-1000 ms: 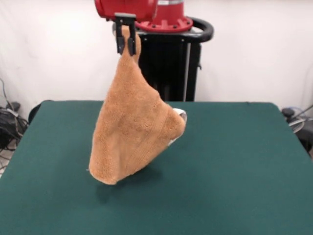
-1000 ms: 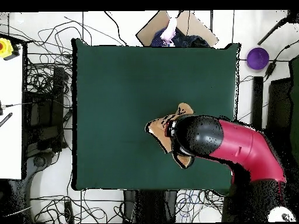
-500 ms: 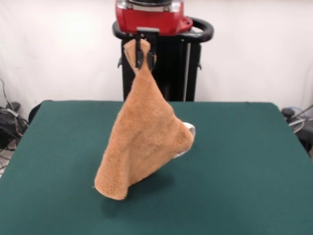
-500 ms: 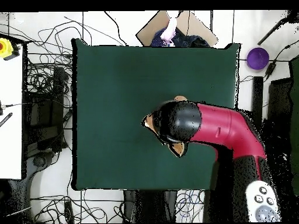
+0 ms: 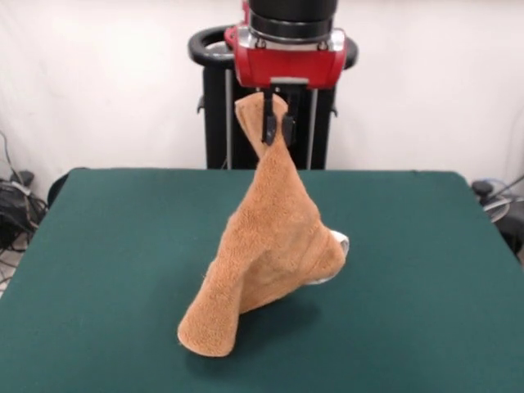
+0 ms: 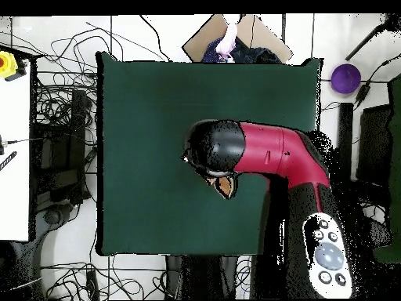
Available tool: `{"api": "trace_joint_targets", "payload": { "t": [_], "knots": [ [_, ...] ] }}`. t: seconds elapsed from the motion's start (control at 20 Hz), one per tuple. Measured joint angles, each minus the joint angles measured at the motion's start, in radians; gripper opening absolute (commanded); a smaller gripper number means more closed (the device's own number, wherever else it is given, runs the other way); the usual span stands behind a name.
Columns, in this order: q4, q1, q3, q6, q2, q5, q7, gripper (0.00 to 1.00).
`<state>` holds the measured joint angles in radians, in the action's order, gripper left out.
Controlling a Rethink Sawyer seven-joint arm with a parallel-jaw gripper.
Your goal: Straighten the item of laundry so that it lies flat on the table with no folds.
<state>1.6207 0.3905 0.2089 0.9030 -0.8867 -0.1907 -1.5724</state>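
The orange-tan towel (image 5: pixel 270 254) hangs in a cone from one corner, high over the middle of the green table (image 5: pixel 98 270). My gripper (image 5: pixel 277 124) is shut on that top corner, with a tuft of cloth sticking up beside the fingers. The towel's lowest tip hangs in the air above the table at the front. A small white tag (image 5: pixel 338 242) shows at its right side. In the overhead view the red arm covers the gripper, and only a sliver of towel (image 6: pixel 226 186) peeks out under it.
The black pedestal (image 5: pixel 221 98) stands behind the table's far edge. Cables (image 6: pixel 55 117) lie on the floor left of the table in the overhead view, a purple round object (image 6: pixel 345 78) at its right, a cardboard box (image 6: pixel 235 35) beyond its top edge.
My gripper has carried the towel to the right in the front view, and the hanging cloth has swung along with it. The grip has stayed shut on the corner.
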Motion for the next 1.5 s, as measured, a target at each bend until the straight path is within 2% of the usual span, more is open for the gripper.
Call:
{"api": "trace_joint_targets", "payload": {
  "t": [1.5],
  "knots": [
    [-0.192, 0.001, 0.005, -0.148, 0.135, 0.0, 0.0, 0.0]
  ]
}}
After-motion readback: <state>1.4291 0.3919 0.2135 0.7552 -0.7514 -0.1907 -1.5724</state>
